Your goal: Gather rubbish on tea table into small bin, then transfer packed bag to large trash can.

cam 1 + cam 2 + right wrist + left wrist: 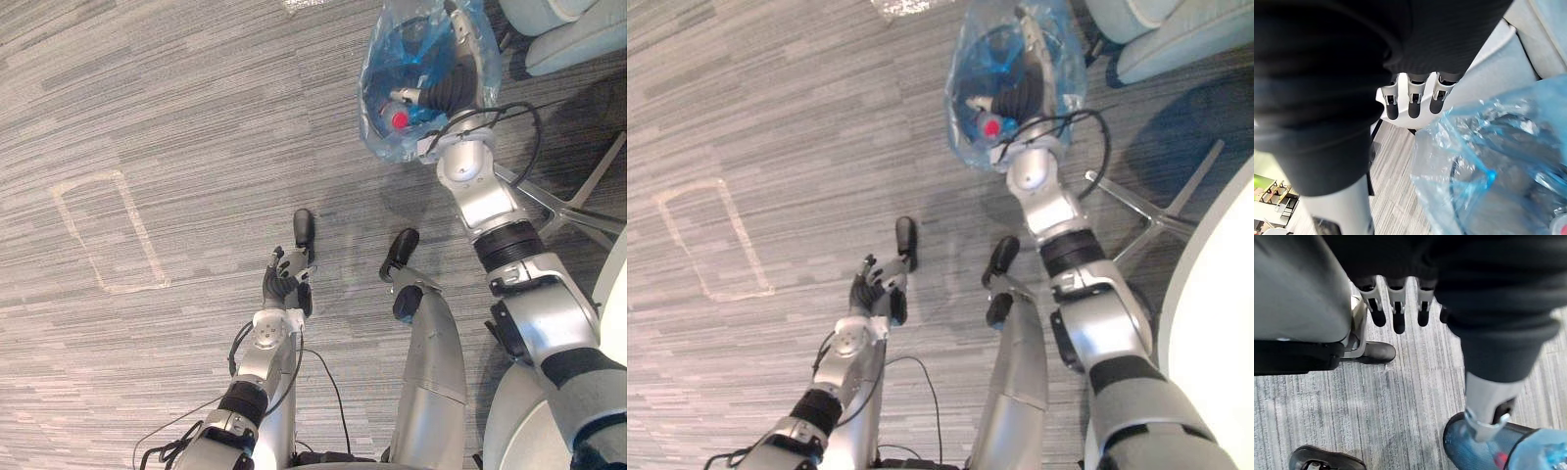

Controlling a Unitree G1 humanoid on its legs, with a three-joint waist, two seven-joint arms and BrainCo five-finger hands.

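The bag (390, 61), blue and see-through, is lining a small bin that stands under the robot's right hand (1411, 97), on the grey striped carpet (196, 117). Dark scraps and something with a red cap (400, 119) are sitting in its lower end. From the head views the hand is above the film, and the dark ribbed cover is in plain view. In the wrist view its fingers (1393, 106) are bending inward in a row, with crumpled film bunching close beside them. The hand is not carrying the bag, which stays in the bin.

The left hand (284, 290) is hanging low by the robot's side, its fingers (1398, 319) loosely bent and holding nothing.

A silver chair base (563, 208) is standing near the bag, and a pale taped outline (140, 230) is lying well apart on the carpet to the left.
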